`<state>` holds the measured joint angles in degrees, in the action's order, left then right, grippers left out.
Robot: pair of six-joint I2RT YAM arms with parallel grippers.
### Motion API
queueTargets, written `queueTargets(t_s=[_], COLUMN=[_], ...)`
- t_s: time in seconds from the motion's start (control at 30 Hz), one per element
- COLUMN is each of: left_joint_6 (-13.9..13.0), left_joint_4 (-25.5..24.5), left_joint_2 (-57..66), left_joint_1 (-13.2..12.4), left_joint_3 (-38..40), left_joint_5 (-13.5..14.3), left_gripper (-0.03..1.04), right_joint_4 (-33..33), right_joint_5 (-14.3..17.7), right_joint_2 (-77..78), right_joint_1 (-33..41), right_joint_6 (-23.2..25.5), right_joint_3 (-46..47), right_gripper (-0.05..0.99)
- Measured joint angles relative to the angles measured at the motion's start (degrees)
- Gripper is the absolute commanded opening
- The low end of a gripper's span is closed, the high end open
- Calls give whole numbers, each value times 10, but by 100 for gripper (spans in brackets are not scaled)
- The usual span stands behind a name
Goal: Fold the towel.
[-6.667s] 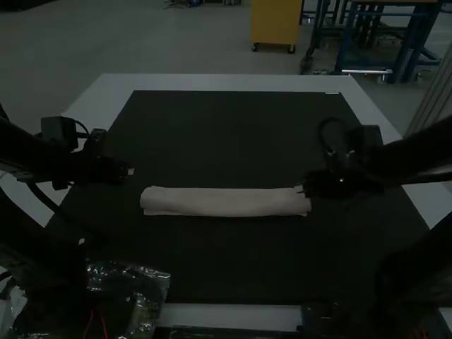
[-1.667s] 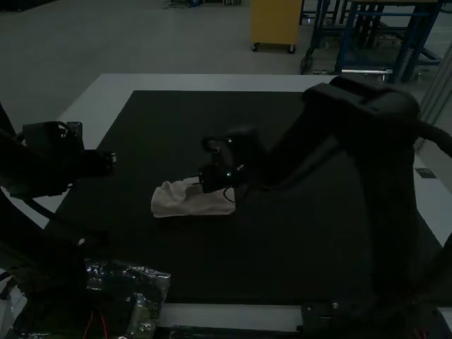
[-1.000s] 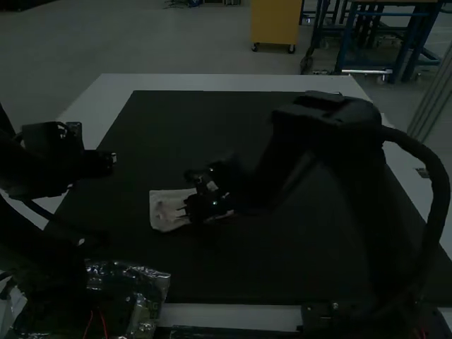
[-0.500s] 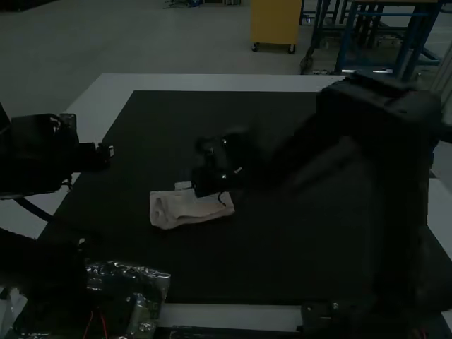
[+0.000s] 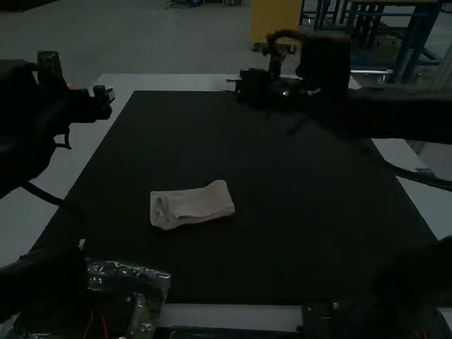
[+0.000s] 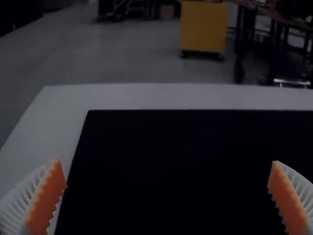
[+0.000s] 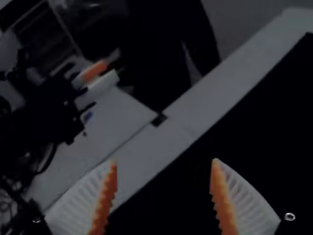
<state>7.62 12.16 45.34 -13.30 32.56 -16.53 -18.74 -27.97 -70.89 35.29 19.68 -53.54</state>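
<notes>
Pale towel point(image 5: 194, 206) on the dark mat point(image 5: 296, 183), folded into a compact, oblong bundle, lying slightly askew, with layered edges visible toward its left end. To the right of the left gripper point(image 5: 109, 94), and closer than that gripper to the arm bases. From the right gripper point(image 5: 232, 85), back toward the arm bases and a little to the left. Well apart from both grippers, lying by itself.

In the high view, left gripper out over the left side of the pale table point(image 5: 173, 82), pointing forward. Right gripper at the far edge of the mat, pointing toward the left arm's side.

In the left wrist view, white ribbed fingers with orange pads point(image 6: 46, 200) spread wide on the left gripper point(image 6: 167, 162), with dark mat between them. In the right wrist view, the same kind of fingers standing apart on the right gripper point(image 7: 164, 162), with mat and pale table between them.

Much closer than the left gripper to the arm bases, on the left side: a crinkled, shiny clear plastic bag point(image 5: 126, 271).
</notes>
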Motion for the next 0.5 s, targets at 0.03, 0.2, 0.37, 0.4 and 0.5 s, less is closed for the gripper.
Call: queueTargets(t_s=[0.03, 0.2, 0.37, 0.4, 0.5], left_joint_6=[7, 32, 42, 43, 45], left_joint_4=[0, -14, -30, -33, -28], left_joint_2=[-11, -69, -134, -148, -196], left_joint_1=[9, 52, 75, 77, 78], left_joint_3=[6, 23, 24, 24, 23], left_joint_5=[0, 1, 3, 5, 8], left_gripper=[97, 97, 97, 97, 97], right_joint_4=[11, 54, 64, 66, 66], right_joint_5=[6, 32, 61, 67, 85], right_joint_2=[26, 160, 311, 342, 436], right_joint_1=[-18, -94, -159, -172, -208], right_joint_6=[-2, -20, -32, -34, -35], right_joint_3=[-6, -9, 15, 20, 39], right_gripper=[92, 92, 92, 92, 92])
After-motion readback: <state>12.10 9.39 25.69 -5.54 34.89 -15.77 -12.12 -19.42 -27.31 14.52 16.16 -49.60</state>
